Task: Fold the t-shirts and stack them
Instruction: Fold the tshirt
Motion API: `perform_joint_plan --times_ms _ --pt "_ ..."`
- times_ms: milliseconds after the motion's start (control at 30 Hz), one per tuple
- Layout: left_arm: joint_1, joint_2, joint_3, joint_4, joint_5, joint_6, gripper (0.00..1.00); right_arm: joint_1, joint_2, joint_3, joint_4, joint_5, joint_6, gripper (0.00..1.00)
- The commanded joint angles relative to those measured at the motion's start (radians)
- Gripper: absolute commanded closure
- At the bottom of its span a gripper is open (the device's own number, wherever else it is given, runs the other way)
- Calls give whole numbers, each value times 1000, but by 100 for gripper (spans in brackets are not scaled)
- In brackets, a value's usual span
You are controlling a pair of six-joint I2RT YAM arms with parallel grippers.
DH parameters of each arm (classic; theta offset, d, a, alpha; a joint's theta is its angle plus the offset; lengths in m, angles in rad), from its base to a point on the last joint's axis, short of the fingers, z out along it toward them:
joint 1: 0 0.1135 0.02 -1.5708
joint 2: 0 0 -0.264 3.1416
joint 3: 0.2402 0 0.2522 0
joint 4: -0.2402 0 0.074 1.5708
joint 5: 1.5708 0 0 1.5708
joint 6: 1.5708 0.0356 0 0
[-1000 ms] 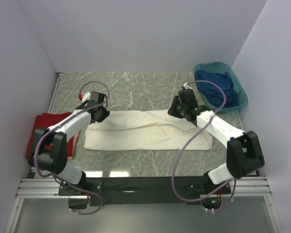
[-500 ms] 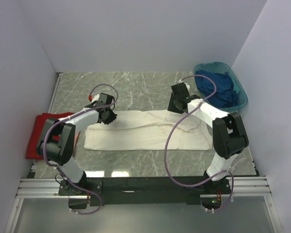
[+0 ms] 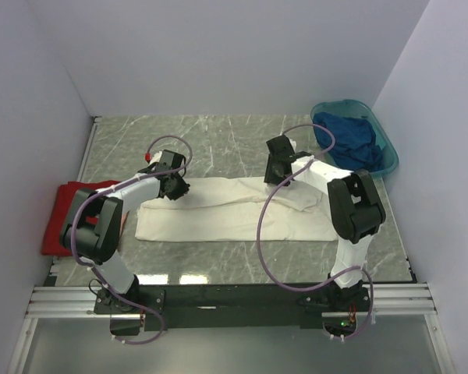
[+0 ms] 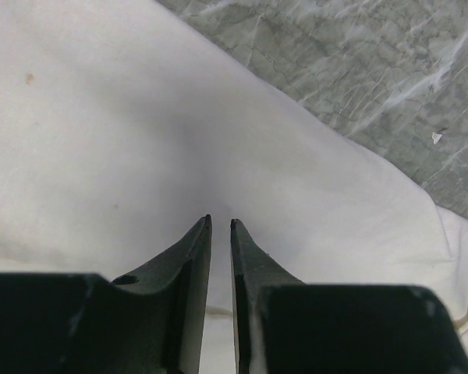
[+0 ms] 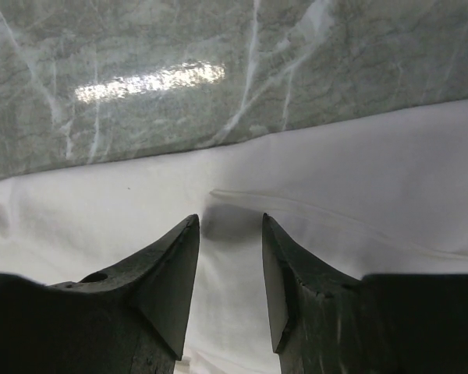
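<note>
The cream t-shirt (image 3: 218, 218) on the desk (image 3: 218, 140) looks limp and light; I'd pinch its far hem. There the right gripper (image 5: 229, 220) gapes; the left gripper (image 4: 221, 220) is nearly closed, and I cannot tell if it is gripping.

No text, label or number can be read anywhere.

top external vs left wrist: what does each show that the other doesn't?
Only top external: the cream t-shirt as a whole folded strip, the red t-shirt at the table's left edge, the blue t-shirt in the teal basin, and the right pincer. Only left wrist: the left pincer with its tips almost together, and a small brown speck on the cloth. Both: cream fabric and the marble table.
</note>
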Motion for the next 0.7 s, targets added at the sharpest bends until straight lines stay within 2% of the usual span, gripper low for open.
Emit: perform_joint_plan --times_ms 0,200,300,400,533,600,667 --pt "-6 5 -1 18 10 21 78 16 22 61 12 20 8 55" --pt "-6 5 -1 14 8 25 79 30 46 83 -2 49 20 55" --pt "-6 3 -2 10 4 25 79 32 48 75 -21 73 28 58" --pt "-6 0 -4 9 4 24 79 32 17 49 -21 83 29 70" --pt "-6 0 -4 10 5 22 79 32 -20 17 -18 84 32 93" --pt "-6 0 -1 7 5 22 79 33 -37 5 -22 83 29 100" --pt "-6 5 1 7 5 22 79 32 -50 -6 -22 83 28 100"
